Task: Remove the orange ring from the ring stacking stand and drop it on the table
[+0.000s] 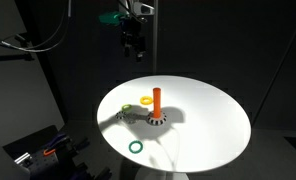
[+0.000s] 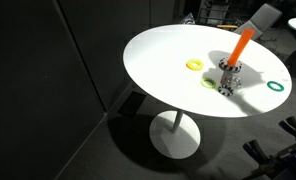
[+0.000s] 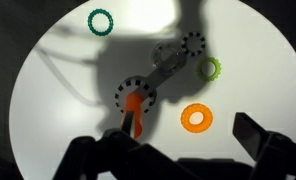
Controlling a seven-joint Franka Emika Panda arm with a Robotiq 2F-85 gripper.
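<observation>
Nearest in the wrist view, the gripper [image 3: 173, 150] shows its two dark fingers [image 3: 260, 138] spread wide at the bottom edge, with nothing between them. In an exterior view the gripper [image 1: 134, 42] hangs high over the far side of the table [image 1: 208, 120], well clear of everything on it. Just beyond the fingers is the one stand [image 3: 134, 108], its orange post rising from the checkered base. There are five rings, one of each kind, and all lie flat on the white top. The orange ring [image 3: 197, 118] sits at about 4 o'clock from the base, near it but not touching. The lime ring [image 3: 208, 69] lies at 2 o'clock, a little further out. The dashed ring [image 3: 193, 43] lies at 1 o'clock, just beyond the lime one. The green ring [image 3: 100, 20] is farthest, at 11 o'clock near the table's rim. In both exterior views the orange ring [image 1: 146, 101] [image 2: 195, 65] looks yellowish and lies beside the stand [image 1: 156, 105] [image 2: 238, 55], while the green ring [image 1: 136, 147] [image 2: 276, 86] lies well apart from it.
</observation>
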